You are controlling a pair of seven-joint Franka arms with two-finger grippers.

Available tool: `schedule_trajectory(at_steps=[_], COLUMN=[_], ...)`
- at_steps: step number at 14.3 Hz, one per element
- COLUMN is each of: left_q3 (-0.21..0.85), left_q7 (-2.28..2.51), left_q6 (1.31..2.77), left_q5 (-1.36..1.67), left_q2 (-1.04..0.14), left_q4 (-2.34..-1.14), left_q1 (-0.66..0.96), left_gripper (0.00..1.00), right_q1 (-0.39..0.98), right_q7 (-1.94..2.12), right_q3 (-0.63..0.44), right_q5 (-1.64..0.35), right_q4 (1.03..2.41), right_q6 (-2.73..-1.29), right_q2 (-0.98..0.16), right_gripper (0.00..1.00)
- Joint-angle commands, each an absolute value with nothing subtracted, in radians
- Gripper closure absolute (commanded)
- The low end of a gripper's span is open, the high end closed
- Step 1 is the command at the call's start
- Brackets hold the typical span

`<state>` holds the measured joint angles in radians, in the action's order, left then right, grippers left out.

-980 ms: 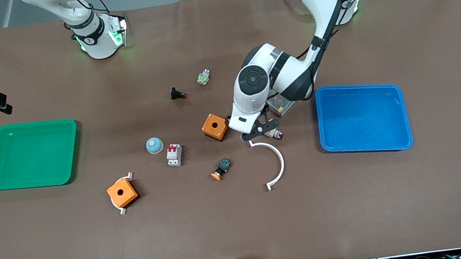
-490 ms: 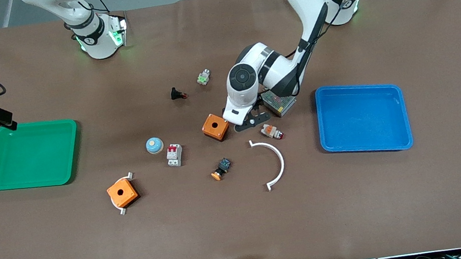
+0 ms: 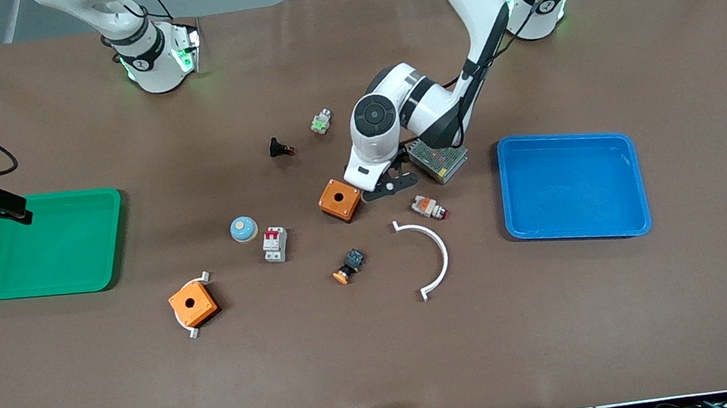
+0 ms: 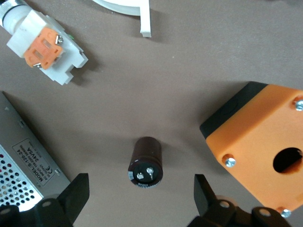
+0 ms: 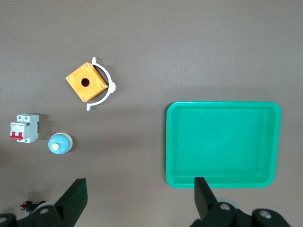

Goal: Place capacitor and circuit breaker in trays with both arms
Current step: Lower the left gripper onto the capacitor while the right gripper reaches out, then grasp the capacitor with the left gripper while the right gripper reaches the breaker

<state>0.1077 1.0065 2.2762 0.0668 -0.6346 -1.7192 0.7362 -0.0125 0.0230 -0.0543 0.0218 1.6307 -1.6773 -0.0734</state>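
Note:
The capacitor (image 4: 146,163), a small dark cylinder with two metal pins on its end, lies on the brown table between an orange box (image 4: 260,146) and a perforated metal power supply (image 4: 23,161). My left gripper (image 4: 141,201) is open just above it, one finger on each side and apart from it. In the front view the left gripper (image 3: 391,185) hides the capacitor. The circuit breaker (image 3: 275,244), white-grey with red toggles, lies beside a blue dome (image 3: 243,229); it also shows in the right wrist view (image 5: 22,128). My right gripper (image 3: 13,208) is open and empty over the green tray's (image 3: 49,243) edge.
A blue tray (image 3: 572,185) sits toward the left arm's end. A white-orange part (image 3: 427,207), a white curved strip (image 3: 436,250), an orange-capped switch (image 3: 348,266), a second orange box (image 3: 193,305), a black push-button (image 3: 279,148) and a green-white part (image 3: 320,122) lie around.
My left gripper has moved from over the white-orange part to beside the orange box, over the capacitor. My right gripper has moved over the green tray's edge.

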Motion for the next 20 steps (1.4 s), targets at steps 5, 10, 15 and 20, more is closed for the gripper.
schedule_trajectory(at_steps=[5, 10, 15, 20], left_q3=[0.107, 0.107, 0.107, 0.107], left_q7=[1.014, 1.003, 1.002, 1.014], left_q6=[2.303, 2.303, 2.303, 2.301], left_q5=[0.069, 0.069, 0.069, 0.069], left_q2=[-0.658, -0.658, -0.655, -0.65], left_q4=[-1.73, -1.729, -1.723, -1.718], left_q1=[0.747, 0.744, 0.741, 0.738], left_gripper=[0.23, 0.5, 0.73, 0.82], right_q1=[0.029, 0.132, 0.259, 0.383], right_q7=[-0.096, -0.149, -0.395, -0.583], right_q3=[-0.041, -0.038, -0.038, -0.038], right_q5=[0.005, -0.06, -0.098, -0.098], right_q4=[1.621, 1.603, 1.63, 1.718], right_q6=[-1.671, -1.745, -1.887, -2.107], right_q2=[-0.123, -0.242, -0.331, -0.415], right_gripper=[0.0, 0.0, 0.0, 0.0])
